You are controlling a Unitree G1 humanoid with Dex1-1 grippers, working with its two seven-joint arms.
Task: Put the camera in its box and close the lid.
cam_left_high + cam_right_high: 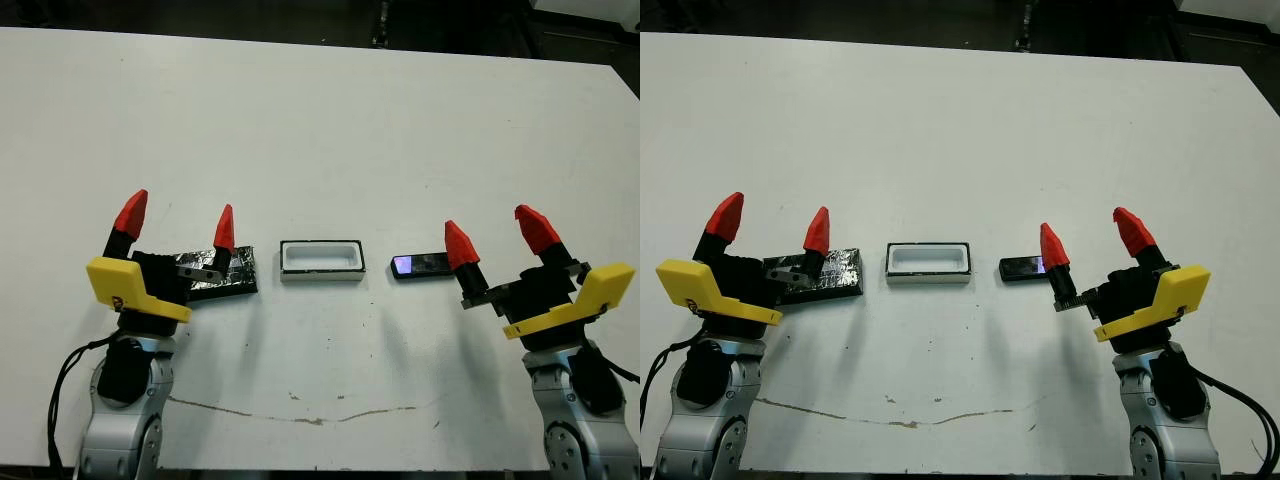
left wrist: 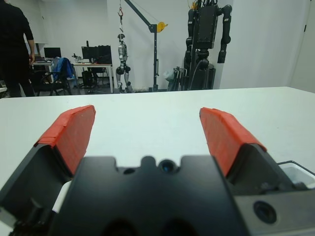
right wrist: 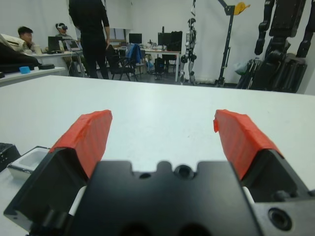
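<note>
From the head camera's left eye, three things lie in a row across the white tabletop [image 1: 320, 120]: the lid [image 1: 222, 272] on the robot's left, the box [image 1: 321, 260] in the middle, the camera [image 1: 420, 265] on the right. The box sits open side up and empty. The left tool [image 1: 180, 228] hangs over the lid's left end with its fingers spread and nothing between them; the right tool [image 1: 495, 235] stands just right of the camera, likewise spread and empty. That layout seems deliberate: each arm has its own item close by, with the box between them. The camera's long axis runs left to right, roughly in line with the box's, its bluish glint at the end facing the box, so I judge it needs little turning.

The right eye shows the same row, the camera close to the right tool's inner finger; contact cannot be told.

In the left wrist view, two red fingertips [image 2: 71, 132] stand wide apart over bare tabletop, with a pale corner that may be the box.

In the right wrist view, the fingers are equally parted, the box's corner beside one of them.
</note>
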